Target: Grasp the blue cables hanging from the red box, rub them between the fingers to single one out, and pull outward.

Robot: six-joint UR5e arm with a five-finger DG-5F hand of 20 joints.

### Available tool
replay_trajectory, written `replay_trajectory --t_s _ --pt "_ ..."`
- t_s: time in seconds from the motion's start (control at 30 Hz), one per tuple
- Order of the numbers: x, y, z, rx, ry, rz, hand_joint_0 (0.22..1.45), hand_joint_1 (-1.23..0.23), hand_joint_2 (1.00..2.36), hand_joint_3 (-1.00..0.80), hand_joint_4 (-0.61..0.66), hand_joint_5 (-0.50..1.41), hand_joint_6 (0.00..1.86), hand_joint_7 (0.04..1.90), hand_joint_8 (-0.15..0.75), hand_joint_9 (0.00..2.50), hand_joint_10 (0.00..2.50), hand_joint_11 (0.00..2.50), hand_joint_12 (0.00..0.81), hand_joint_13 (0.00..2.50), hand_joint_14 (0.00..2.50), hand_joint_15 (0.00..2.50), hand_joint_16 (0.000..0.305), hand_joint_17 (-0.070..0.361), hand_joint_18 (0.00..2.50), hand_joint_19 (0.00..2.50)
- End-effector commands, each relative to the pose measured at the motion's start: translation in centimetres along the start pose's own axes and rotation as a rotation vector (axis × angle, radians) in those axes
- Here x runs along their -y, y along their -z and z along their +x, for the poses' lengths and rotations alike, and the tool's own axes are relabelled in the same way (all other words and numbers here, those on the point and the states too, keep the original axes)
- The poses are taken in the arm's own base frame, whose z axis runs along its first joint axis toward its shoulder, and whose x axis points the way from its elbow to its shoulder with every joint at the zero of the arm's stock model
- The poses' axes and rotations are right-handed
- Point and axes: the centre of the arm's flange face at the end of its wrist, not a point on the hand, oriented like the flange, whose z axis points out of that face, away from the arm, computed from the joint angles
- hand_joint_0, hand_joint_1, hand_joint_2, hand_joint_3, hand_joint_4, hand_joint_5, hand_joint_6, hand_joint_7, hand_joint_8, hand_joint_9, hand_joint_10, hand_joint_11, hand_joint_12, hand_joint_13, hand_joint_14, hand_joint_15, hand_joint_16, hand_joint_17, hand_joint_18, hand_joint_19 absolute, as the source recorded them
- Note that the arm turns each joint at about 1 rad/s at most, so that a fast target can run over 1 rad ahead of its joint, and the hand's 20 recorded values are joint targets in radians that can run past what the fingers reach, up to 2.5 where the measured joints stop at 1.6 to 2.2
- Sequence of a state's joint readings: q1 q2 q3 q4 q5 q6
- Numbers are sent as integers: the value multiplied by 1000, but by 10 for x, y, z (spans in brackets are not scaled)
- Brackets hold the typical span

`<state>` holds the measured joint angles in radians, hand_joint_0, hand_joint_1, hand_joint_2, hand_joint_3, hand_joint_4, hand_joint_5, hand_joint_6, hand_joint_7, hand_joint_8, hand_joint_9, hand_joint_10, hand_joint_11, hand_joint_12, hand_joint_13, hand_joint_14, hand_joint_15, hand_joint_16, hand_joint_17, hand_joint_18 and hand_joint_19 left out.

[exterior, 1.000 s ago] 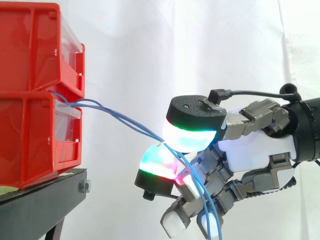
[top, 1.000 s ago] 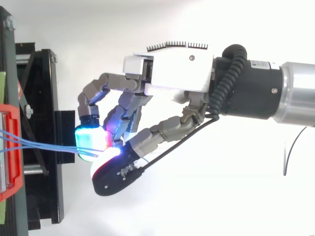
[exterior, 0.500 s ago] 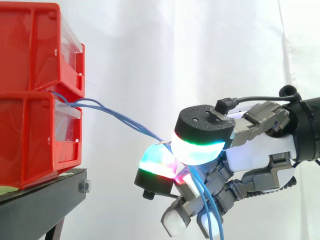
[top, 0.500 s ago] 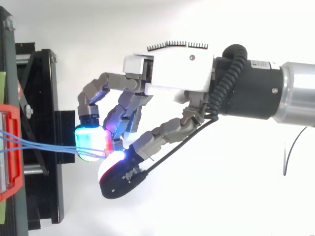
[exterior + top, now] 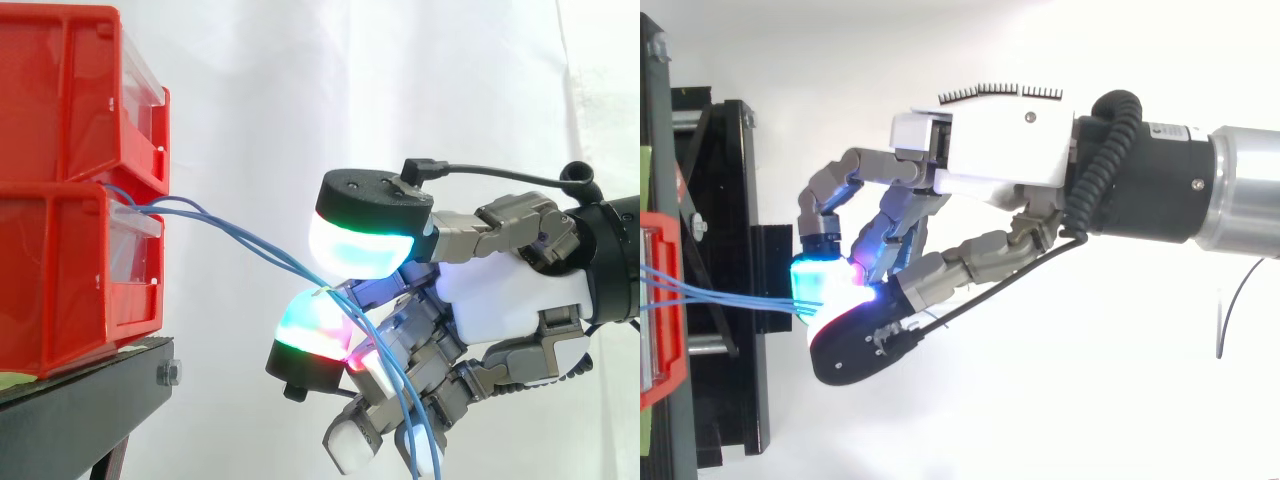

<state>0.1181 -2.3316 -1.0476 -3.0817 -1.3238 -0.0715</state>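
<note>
Out from the front of the red bins [image 5: 60, 200], the blue cables [image 5: 250, 245] leave at the seam where the upper bin sits on the lower one. They slope down and away to the hand [image 5: 510, 300], well clear of the bins and of the black stand [image 5: 90, 400] under them. I read the hand as closed on the cables: the big thumb pad [image 5: 360, 245] presses down on them against a glowing fingertip pad [image 5: 315, 335], and the other fingers are curled in below. Past the pinch the strands drop through those curled fingers and run off the bottom of the side view. From above, the cables [image 5: 730, 297] fan slightly between the bins and the pinch, so I judge more than one strand is in it; the exact count I cannot tell.

That is my main worry. If I pull outward now, the whole bunch may come along, because nothing looks singled out yet. Easing the pinch too far while rubbing could let every strand slip free. The hanging ends could also catch on the curled lower fingers, and a hard tug on a snagged bundle might shift the bins on their stand.
</note>
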Motion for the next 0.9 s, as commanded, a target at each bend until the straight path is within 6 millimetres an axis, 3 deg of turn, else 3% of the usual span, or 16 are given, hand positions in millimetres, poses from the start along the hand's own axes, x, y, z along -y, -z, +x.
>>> replay_trajectory --t_s 0.0,0.3,0.7,0.87 --pt "0 0 0 0 -1 0 596 -742 1013 -321 208 -131 844 1094 376 1073 16 723 412 900 14 494 58 130 967 564" --pt "0 0 0 0 -1 0 631 -869 1016 -286 161 -141 867 1045 371 1045 14 730 411 894 15 489 57 128 974 555" --pt "0 0 0 0 -1 0 707 -987 1000 -500 166 -154 868 994 348 990 14 733 400 868 17 473 56 127 969 527" --pt "0 0 0 0 -1 0 559 -924 1000 -500 239 -144 855 991 362 1009 15 728 410 861 14 482 59 132 965 536"
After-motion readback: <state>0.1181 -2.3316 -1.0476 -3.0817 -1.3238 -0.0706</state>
